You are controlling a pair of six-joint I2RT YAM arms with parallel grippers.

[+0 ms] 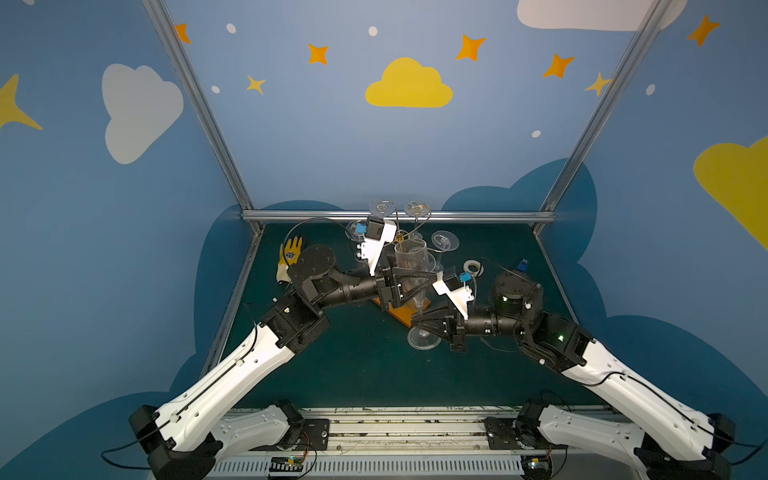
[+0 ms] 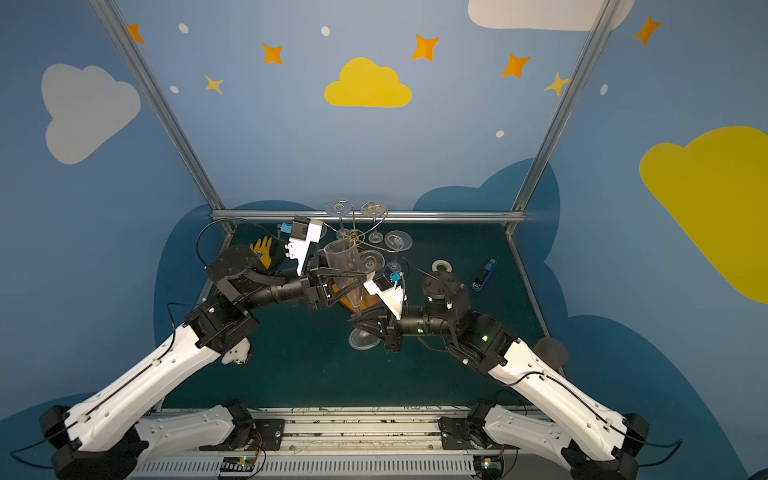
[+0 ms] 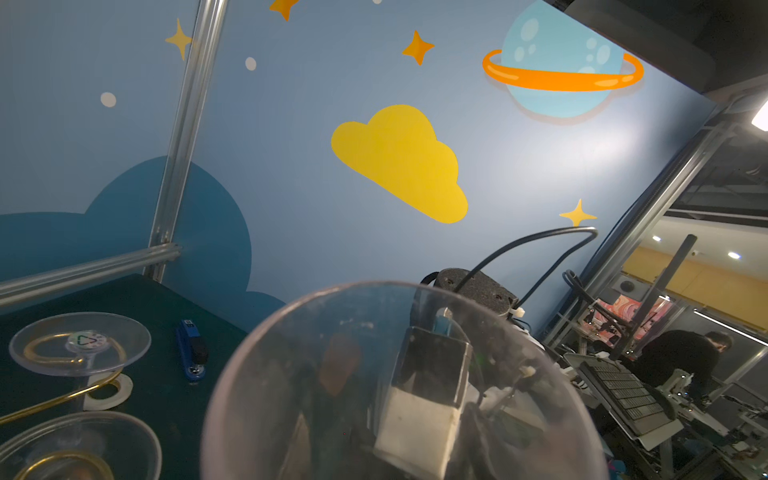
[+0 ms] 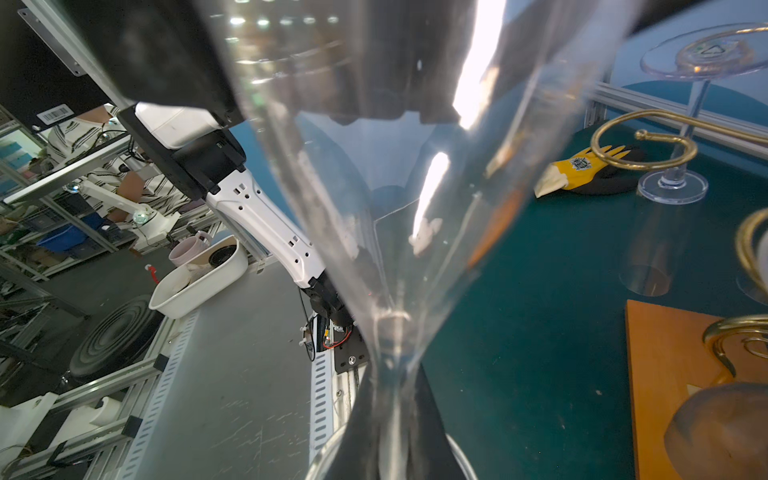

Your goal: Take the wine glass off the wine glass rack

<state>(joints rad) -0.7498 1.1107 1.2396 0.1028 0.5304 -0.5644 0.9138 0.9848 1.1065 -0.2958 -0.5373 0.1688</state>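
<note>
Holding the wine glass [image 1: 410, 266] free of the wine glass rack [image 2: 354, 236], bowl uppermost. Pinching its stem with the right end effector [image 1: 424, 328], jaws drawn together on the thin glass. Round foot just below those fingertips, flared bowl rising above them, as in the right wrist view. Straddling the bowl with the left end effector [image 1: 415, 279], one finger on either side of the clear wall. Cannot tell from any view whether the pads press the glass or stand just off it. Looking down past the rim in the left wrist view, nothing of the fingers to be made out there.

Judging the lift-off step as done: no gold curl around this stem. Orange base [image 4: 673, 374] flat on the table [image 1: 353, 374], beside and beyond the right end effector. Other glasses [image 1: 444, 240] hanging foot-up from the spiral arms just beyond the left end effector.

Reads as a hand-over, or a two-handed steadying. Next, probably: settle one firm grip before loosening the other. Then carry away from the rack toward bare table on the near side of both end effectors, and set down on the foot. Calls for a gentle squeeze on the thin bowl. Calls also for keeping clear of the hanging glasses and wire curls close behind.
</note>
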